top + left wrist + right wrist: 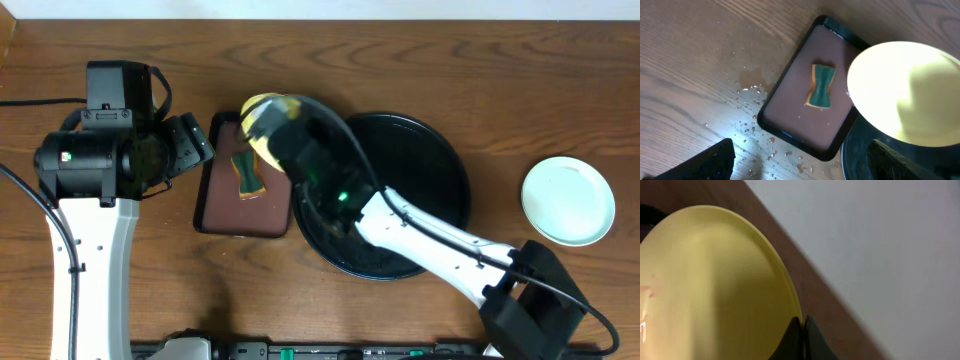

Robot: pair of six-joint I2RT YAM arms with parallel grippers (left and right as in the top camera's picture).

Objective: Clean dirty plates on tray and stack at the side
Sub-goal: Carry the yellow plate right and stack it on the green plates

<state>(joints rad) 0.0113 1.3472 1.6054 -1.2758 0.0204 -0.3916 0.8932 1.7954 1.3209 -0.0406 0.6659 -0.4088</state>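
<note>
My right gripper (283, 135) is shut on the rim of the pale yellow plate (260, 118) and holds it tilted above the far right corner of the brown tray. The grip shows in the right wrist view (802, 330), where the plate (715, 285) fills the left. The plate also shows in the left wrist view (905, 95). The round black tray (445, 150) lies under my right arm; I see no plate on its visible part. A mint-green plate (568, 200) lies on the table at the right. My left gripper (195, 142) is open and empty (800, 165), left of the brown tray.
A rectangular brown tray with a black rim (215, 205) (800, 130) holds a green and yellow sponge (247, 175) (821, 86). Water drops (750, 125) lie on the wood next to it. The black tray's rim (852, 160) touches the brown tray's corner.
</note>
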